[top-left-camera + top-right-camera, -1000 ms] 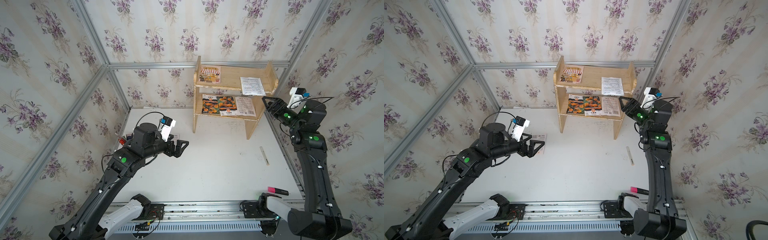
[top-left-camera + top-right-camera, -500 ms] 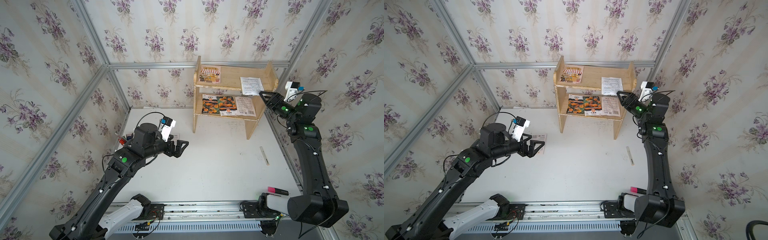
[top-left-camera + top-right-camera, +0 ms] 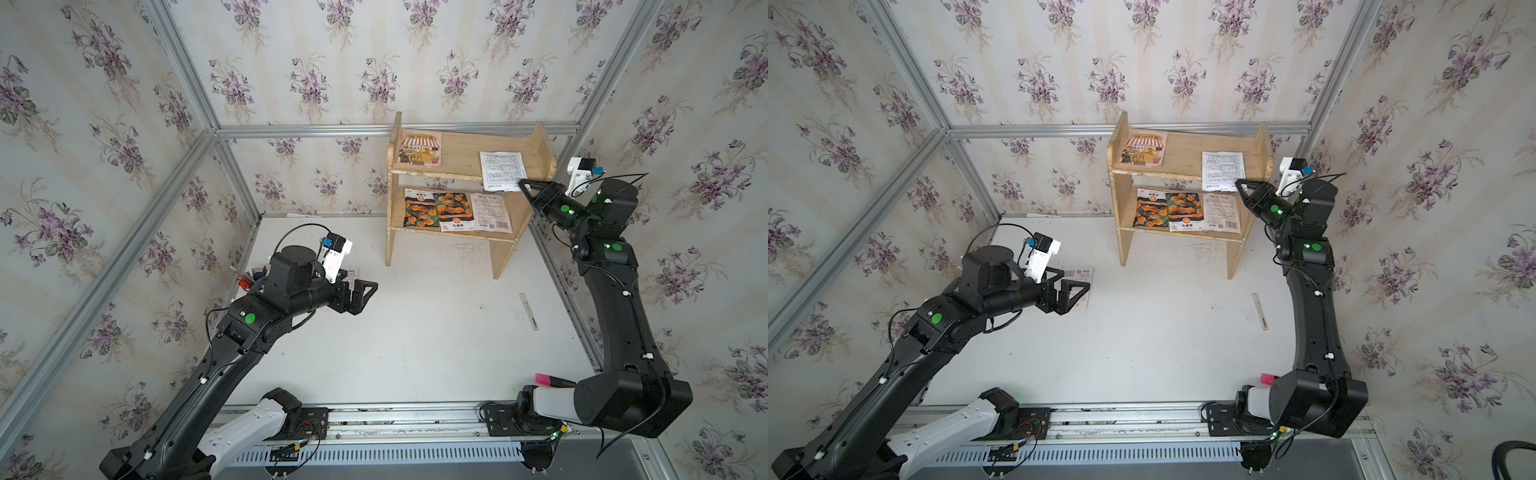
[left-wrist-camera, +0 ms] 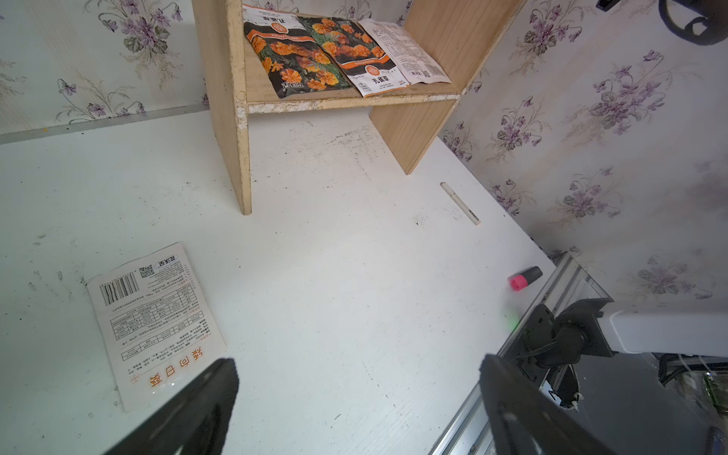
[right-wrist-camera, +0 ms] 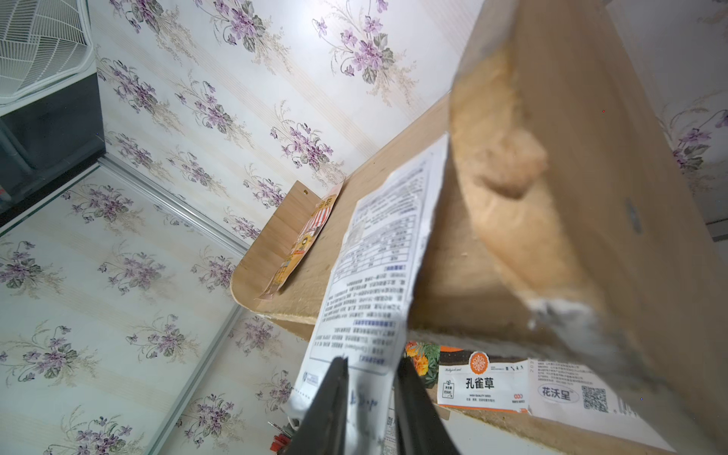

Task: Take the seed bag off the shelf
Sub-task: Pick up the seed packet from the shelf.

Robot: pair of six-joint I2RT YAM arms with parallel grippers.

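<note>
In both top views a white tabletop (image 3: 415, 340) sits between floral-papered walls (image 3: 332, 62). The right gripper (image 3: 524, 185) touches the seed bag (image 3: 500, 170), which overhangs the top tier of the shelf (image 3: 457, 160). In the left wrist view, the left gripper (image 4: 356, 366) gapes wide and holds nothing. In the right wrist view, close-set fingers (image 5: 331, 394) flank the seed bag's edge, but I cannot tell whether they pinch it.

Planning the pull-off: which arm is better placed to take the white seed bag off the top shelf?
Right. The right gripper has its jaws either side of the overhanging edge of the white seed bag on the shelf. The left gripper is open over the table, away from the shelf.
</note>
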